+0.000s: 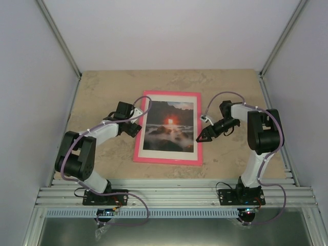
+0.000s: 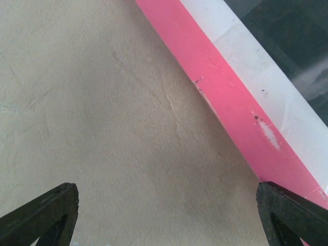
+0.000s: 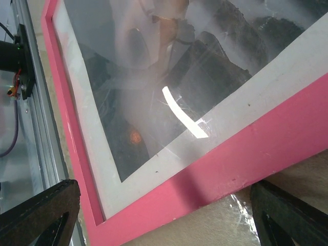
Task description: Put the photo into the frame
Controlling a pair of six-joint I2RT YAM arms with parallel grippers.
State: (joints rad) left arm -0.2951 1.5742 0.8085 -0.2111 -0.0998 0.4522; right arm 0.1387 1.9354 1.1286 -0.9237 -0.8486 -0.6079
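Note:
The pink frame (image 1: 169,157) lies flat in the middle of the table. The photo (image 1: 170,125), a dark cloudy landscape with a red-orange sun, lies inside it with a white border round it. My left gripper (image 1: 136,129) is open and empty at the frame's left edge; its wrist view shows bare table and the pink edge (image 2: 230,102). My right gripper (image 1: 201,137) is open and empty just off the frame's right edge, low over it. Its wrist view shows the frame's corner (image 3: 246,154) and the glossy photo (image 3: 154,92).
The beige table (image 1: 102,97) is walled by white panels on three sides. An aluminium rail (image 1: 174,195) with both arm bases runs along the near edge. A scrap of clear film (image 3: 238,218) lies on the table beside the frame's right edge.

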